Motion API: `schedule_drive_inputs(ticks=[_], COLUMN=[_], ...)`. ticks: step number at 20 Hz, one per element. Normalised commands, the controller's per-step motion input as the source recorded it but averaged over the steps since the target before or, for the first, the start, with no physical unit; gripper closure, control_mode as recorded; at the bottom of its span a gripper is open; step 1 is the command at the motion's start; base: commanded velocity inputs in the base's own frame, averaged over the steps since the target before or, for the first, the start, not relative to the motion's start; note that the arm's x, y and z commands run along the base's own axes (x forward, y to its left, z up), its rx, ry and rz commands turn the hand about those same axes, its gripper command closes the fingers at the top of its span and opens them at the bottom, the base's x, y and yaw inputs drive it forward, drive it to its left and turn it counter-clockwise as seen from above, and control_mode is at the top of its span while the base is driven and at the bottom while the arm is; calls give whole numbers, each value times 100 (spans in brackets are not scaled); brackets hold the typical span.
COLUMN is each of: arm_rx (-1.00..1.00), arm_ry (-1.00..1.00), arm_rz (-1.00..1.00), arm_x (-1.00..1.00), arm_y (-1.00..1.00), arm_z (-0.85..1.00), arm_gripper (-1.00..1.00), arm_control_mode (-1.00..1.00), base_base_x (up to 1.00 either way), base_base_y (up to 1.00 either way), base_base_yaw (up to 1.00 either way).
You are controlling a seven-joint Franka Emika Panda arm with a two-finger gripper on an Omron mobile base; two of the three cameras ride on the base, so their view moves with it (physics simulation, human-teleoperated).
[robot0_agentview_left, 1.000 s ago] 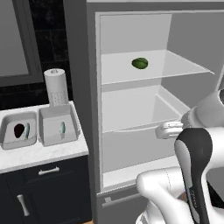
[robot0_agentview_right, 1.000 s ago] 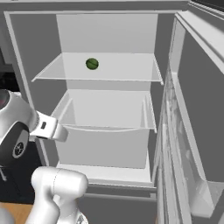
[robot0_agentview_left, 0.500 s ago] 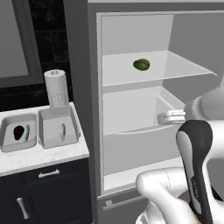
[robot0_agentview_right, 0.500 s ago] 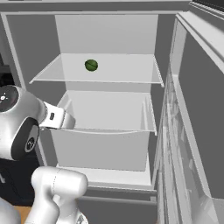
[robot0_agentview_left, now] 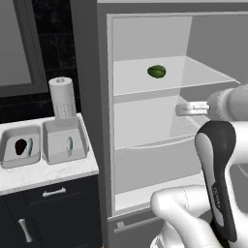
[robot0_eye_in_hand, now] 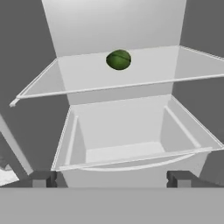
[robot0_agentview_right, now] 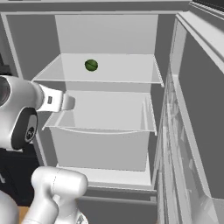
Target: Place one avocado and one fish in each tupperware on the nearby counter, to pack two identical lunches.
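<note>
Inside the open fridge, the avocado point(robot0_eye_in_hand: 118, 59) sits alone on the upper shelf point(robot0_eye_in_hand: 148, 70), with the hand point(robot0_eye_in_hand: 111, 177) wide and empty in front of the drawer point(robot0_eye_in_hand: 131, 153) below. Being round, it could roll backward if a finger nudges it; approaching low risks clipping the shelf edge.

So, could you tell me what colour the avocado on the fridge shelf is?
Dark green; the avocado shows best in the hand view.

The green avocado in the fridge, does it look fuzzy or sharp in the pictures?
Hand view: the avocado is large but soft-edged and a bit blurry. Left base view: small, fairly crisp, darker green. Right base view: small and evenly lit on the shelf, with barely any shadow or glare.
</note>
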Motion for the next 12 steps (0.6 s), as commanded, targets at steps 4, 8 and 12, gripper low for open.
schedule_drive_inputs(ticks=[4, 8, 12], arm_rx=[0, 0, 0], arm_ry=[0, 0, 0], arm_rz=[0, 0, 0], arm_x=[41, 42, 64], arm_y=[0, 0, 0], arm_z=[55, 38, 2], arm_gripper=[-100, -100, -100], arm_control_mode=[-100, -100, -100], base_base_x=[0, 0, 0], base_base_y=[0, 0, 0], base_base_yaw=[0, 0, 0])
